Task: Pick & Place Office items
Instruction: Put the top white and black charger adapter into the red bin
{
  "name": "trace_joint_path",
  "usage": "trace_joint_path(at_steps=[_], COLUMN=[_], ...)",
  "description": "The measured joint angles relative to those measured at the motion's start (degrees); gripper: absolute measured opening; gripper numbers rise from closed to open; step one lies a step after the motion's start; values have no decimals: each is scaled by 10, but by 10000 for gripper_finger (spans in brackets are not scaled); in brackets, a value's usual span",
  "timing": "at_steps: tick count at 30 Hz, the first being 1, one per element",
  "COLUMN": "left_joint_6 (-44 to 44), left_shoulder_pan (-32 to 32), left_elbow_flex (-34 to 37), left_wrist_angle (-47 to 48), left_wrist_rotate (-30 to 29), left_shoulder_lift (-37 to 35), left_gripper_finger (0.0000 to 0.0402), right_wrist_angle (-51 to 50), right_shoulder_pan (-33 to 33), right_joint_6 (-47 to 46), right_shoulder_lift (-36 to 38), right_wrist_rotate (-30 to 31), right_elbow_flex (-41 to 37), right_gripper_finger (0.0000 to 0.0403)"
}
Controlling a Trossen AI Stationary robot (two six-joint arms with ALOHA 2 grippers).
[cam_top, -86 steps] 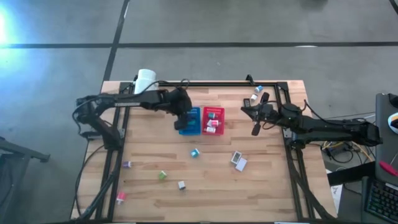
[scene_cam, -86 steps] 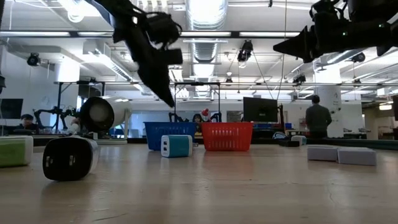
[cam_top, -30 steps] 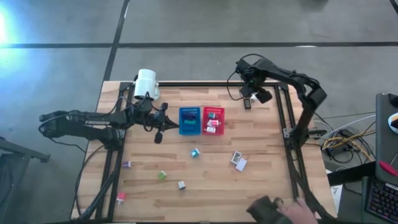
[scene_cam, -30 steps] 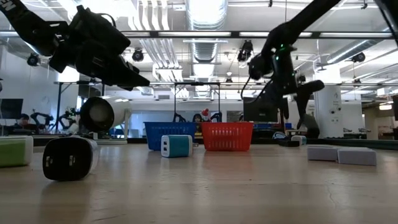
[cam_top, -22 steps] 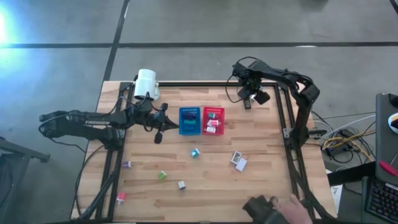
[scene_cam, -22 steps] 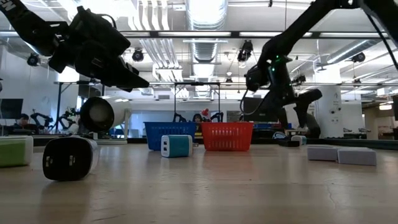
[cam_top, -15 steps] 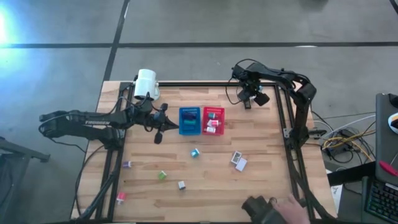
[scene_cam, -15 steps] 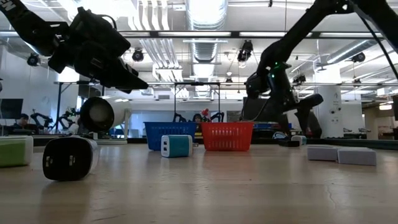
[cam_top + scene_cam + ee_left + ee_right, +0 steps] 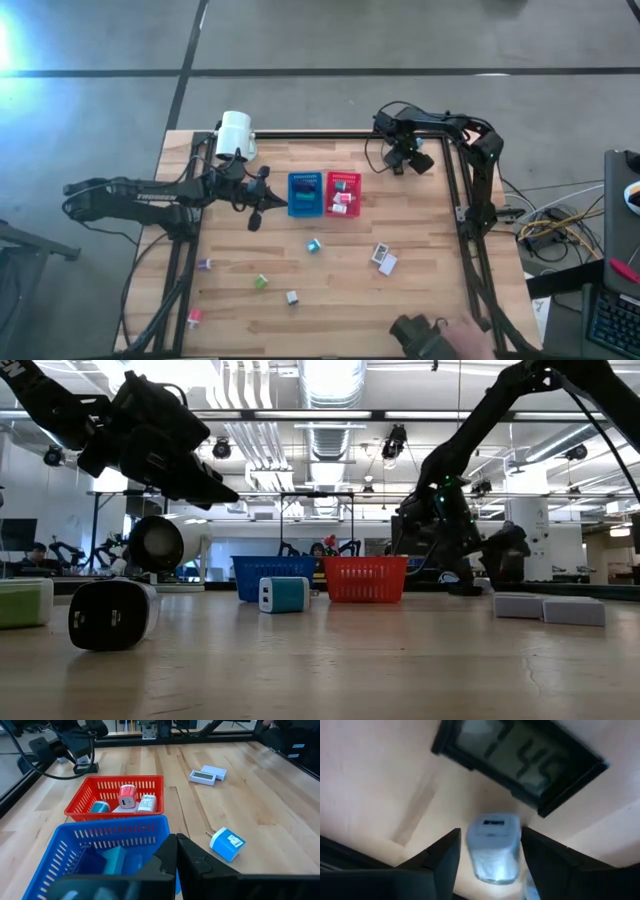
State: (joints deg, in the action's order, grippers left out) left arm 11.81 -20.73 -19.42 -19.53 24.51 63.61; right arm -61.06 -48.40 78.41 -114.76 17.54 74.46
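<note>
Waiting left of the blue bin (image 9: 305,195), the left gripper (image 9: 256,214) hangs above the table with jaws pressed together, holding nothing — parked clear, by my read, while the other arm works. That bin holds a teal piece (image 9: 116,860); the red bin (image 9: 343,194) touching its right side holds a pink-and-white charger (image 9: 127,796), a white piece and a teal one. Loose items lie on the wood nearer the front: teal charger (image 9: 314,246), white blocks (image 9: 383,259), green, grey and pink bits. Far right at the back edge, the right gripper (image 9: 492,851) is down low, jaws spread either side of a pale blue-white charger (image 9: 493,843) — not pinching yet, likely lining up the grab — beside a small digital clock (image 9: 520,761).
</note>
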Motion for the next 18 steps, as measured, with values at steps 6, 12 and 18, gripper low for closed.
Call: trace_joint_path(at_steps=[6,12,18], left_joint_6=[2,2,-5], left_shoulder_pan=[0,0,0], left_elbow_flex=[0,0,0], left_wrist_angle=[-6,-6,-6], left_wrist_rotate=[0,0,0], left_shoulder_lift=[0,0,0], left_gripper_finger=[8,7,7], right_wrist_angle=[-17,-33,-33], right_shoulder_pan=[-1,1,0], right_joint_6=[-34,-54,-116], right_shoulder_lift=[8,41,49], right_wrist_rotate=[48,-38,-56], right_elbow_flex=[0,-1,-4], right_gripper_finger=[121,117,117])
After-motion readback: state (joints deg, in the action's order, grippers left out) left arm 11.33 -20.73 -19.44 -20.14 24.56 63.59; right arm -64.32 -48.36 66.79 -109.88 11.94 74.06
